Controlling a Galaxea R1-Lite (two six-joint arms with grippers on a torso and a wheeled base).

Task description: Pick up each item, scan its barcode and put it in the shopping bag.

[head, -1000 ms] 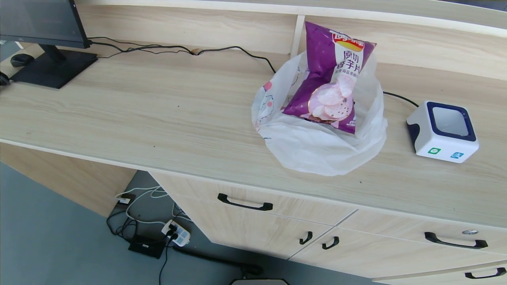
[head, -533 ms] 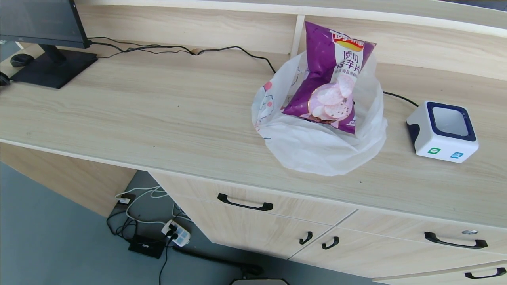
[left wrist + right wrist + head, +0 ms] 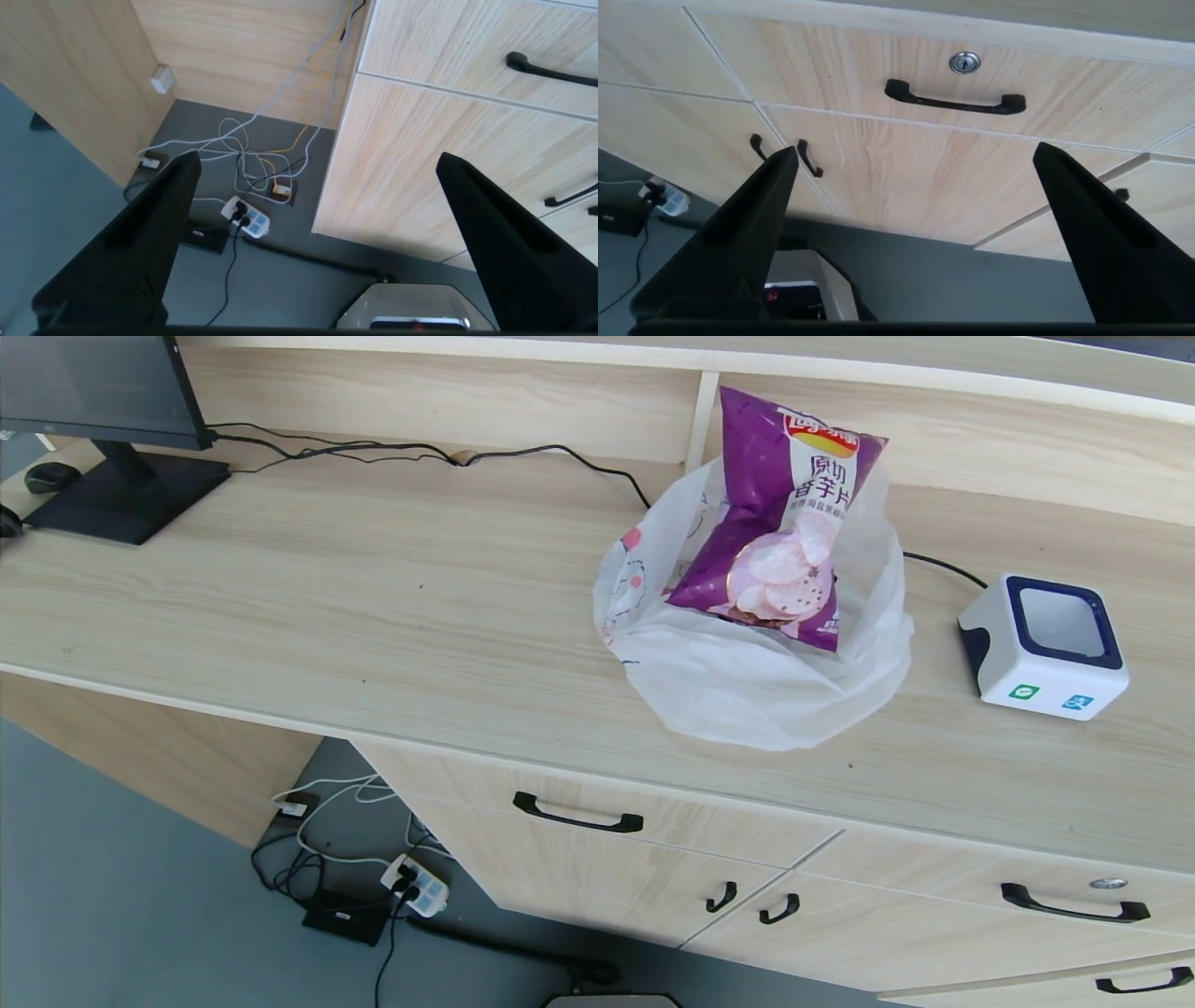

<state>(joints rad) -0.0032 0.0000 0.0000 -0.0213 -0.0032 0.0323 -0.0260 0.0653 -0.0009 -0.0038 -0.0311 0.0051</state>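
Left pincer (image 3: pixel 318 157): jaws spread wide, holding nothing, low in front of the cupboard, with floor cables (image 3: pixel 245 177) beyond. Right pincer (image 3: pixel 915 149): likewise spread and empty, facing the drawers (image 3: pixel 952 140) under the bench (image 3: pixel 373 597). On the bench, the crisp packet (image 3: pixel 780 523) stands upright in the shopping bag (image 3: pixel 747 691), its top half above the rim. The scanner (image 3: pixel 1046 649) sits near on the right. I judge two risks. An arm rising could catch the bench edge or a drawer handle. A nudge to the limp bag could topple the tall packet.

Nothing has moved, neither the chip bag (image 3: pixel 780 523) nor the shopping bag (image 3: pixel 747 695).
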